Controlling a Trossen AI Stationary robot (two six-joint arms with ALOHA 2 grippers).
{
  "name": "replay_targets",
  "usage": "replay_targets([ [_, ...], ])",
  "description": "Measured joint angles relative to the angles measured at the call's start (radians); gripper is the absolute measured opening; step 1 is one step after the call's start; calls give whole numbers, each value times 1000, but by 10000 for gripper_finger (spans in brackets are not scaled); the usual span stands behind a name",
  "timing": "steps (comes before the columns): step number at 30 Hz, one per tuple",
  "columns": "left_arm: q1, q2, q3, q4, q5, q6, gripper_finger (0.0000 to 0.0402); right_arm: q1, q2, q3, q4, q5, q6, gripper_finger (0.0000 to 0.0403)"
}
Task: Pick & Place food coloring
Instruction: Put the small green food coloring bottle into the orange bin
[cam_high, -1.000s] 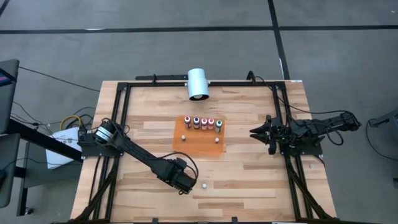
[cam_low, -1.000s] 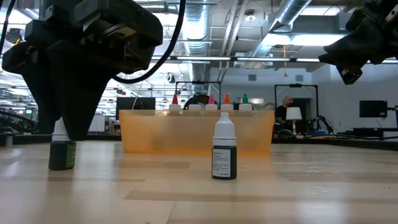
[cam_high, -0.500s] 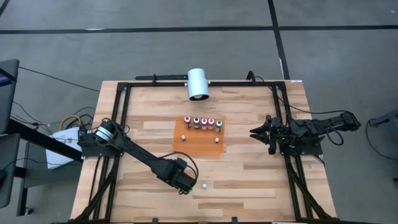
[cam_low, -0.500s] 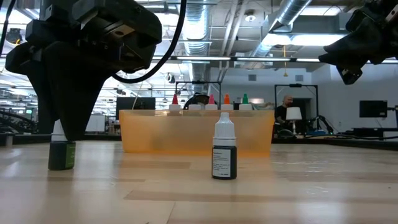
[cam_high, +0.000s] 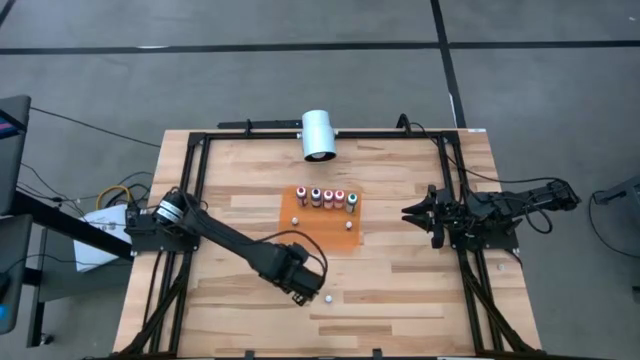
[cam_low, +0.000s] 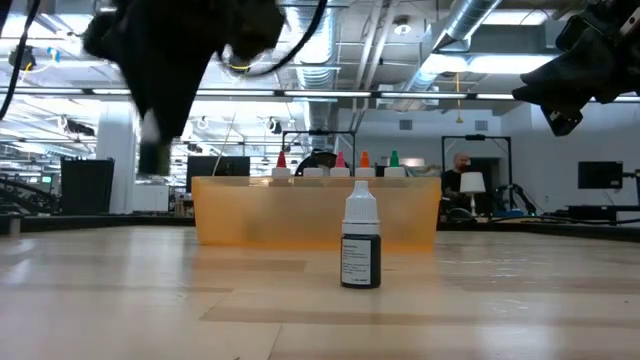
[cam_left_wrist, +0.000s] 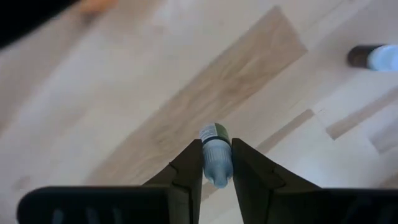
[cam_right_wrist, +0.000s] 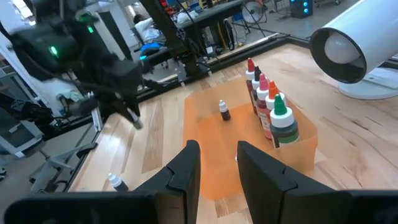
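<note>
We judge the job partly done: our left gripper is clamped on a small dark-green, pale-capped food coloring bottle lifted off the table, the translucent orange plastic tray ahead already holds several, and one dark bottle waits beside us.

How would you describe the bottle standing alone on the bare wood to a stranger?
Find the orange tray in the middle of the wooden table. Beside the left gripper, a dark bottle with a white cap stands on bare wood, alone outside the tray.
</note>
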Motion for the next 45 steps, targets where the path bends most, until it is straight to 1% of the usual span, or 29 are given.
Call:
replay_targets([
  [4, 21, 0, 123, -132, -59, 70, 63, 0, 0, 0, 0, 0, 0, 95],
  [7, 39, 0, 217, -192, -119, 130, 63, 0, 0, 0, 0, 0, 0, 95],
  [11, 66, -1, 312, -206, -208, 204, 63, 0, 0, 0, 0, 0, 0, 95],
  [15, 105, -1, 368, -203, -263, 261, 63, 0, 0, 0, 0, 0, 0, 95],
  [21, 177, -1, 381, -203, -319, 283, 62, 0, 0, 0, 0, 0, 0, 95],
  [28, 271, -1, 381, -203, -341, 270, 62, 0, 0, 0, 0, 0, 0, 95],
  [32, 311, 1, 381, -203, -335, 257, 62, 0, 0, 0, 0, 0, 0, 95],
  [42, 325, 94, 367, -232, -303, 276, 62, 0, -1, 0, -24, 0, 0, 95],
  [45, 329, 119, 366, -237, -313, 285, 62, 0, 5, 1, -31, 0, 0, 95],
])
